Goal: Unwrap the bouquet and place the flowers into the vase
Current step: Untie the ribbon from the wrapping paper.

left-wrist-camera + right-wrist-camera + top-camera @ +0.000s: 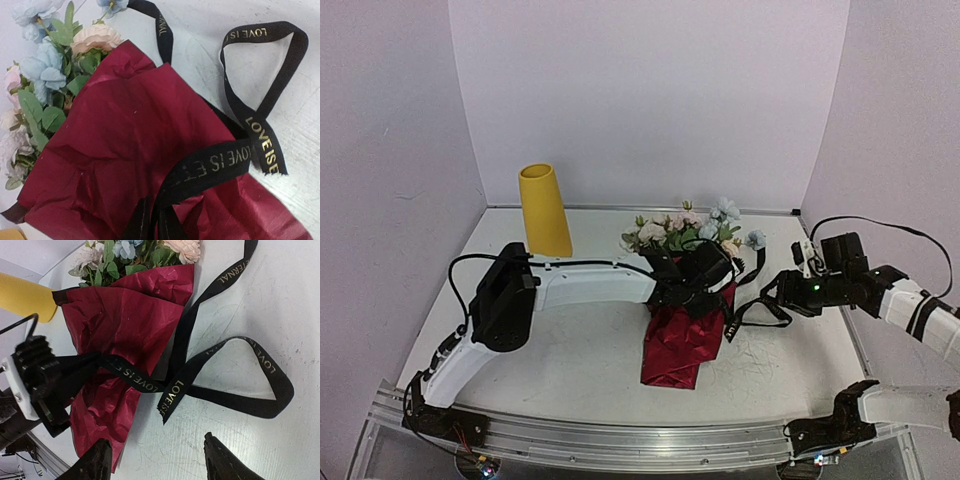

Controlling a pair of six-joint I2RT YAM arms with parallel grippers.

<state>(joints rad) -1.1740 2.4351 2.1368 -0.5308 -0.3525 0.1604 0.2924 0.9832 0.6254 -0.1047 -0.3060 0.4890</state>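
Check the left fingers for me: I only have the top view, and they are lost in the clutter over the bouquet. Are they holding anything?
Observer: Yes. The left wrist view shows the left fingers pinching the black ribbon, over the red paper.
Operator: Any print on it?
Observer: Gold lettering, reading "LOVE IS".
Operator: And the right fingers?
Observer: The right fingers are open with nothing between them, over bare table beside the ribbon's loop.

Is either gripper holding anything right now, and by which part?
The left gripper pinches the black ribbon on the stretch lying across the red paper. The right gripper is open and empty.
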